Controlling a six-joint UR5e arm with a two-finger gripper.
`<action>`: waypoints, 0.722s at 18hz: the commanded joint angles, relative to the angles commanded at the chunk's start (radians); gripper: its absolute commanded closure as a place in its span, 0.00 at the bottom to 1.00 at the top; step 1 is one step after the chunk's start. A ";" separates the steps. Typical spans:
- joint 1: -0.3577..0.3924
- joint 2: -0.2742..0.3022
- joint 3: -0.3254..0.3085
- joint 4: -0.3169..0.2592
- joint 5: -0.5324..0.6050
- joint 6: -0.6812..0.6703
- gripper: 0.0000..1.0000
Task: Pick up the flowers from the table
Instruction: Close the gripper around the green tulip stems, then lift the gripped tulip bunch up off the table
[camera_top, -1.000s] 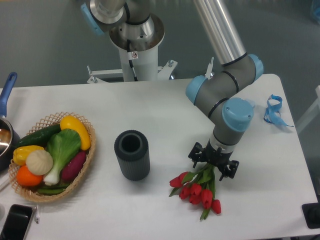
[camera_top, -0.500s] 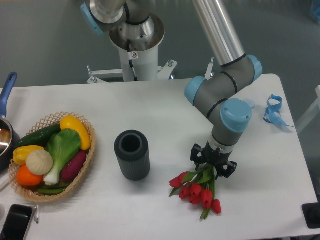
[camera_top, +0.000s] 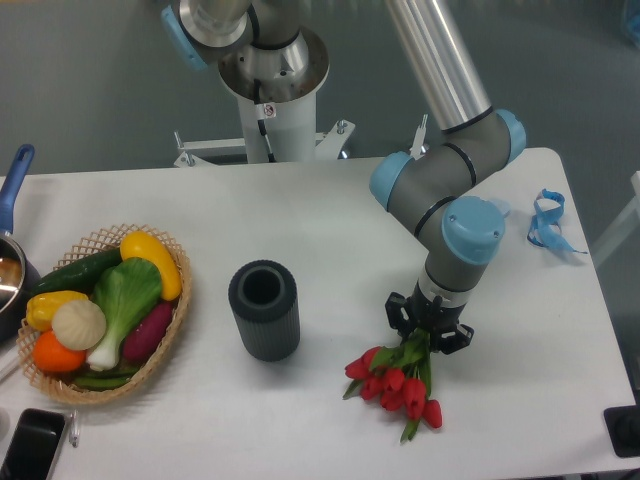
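Flowers (camera_top: 395, 382) lie near the table's (camera_top: 300, 420) front edge, red heads toward the camera, stems running back up under the gripper (camera_top: 428, 328). Jaws sit closed in around the stems, apparently gripping them. Dark cylinder vase (camera_top: 264, 310) stands left, vegetable basket (camera_top: 100, 310) far left, blue ribbon (camera_top: 547, 222) far back right.

- The gripper (camera_top: 428, 328) stands over the flowers (camera_top: 395, 379) on the table (camera_top: 330, 220).
- Left of it, near: an upright dark cylinder (camera_top: 264, 310).
- Further left: a wicker basket (camera_top: 178, 300) of vegetables.
- Behind and right, well apart: blue ribbon (camera_top: 546, 222).
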 joint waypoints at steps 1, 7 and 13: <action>0.000 0.002 0.002 0.000 0.000 0.002 0.64; 0.009 0.017 0.055 0.002 -0.003 0.003 0.66; 0.060 0.126 0.130 0.000 -0.187 -0.014 0.65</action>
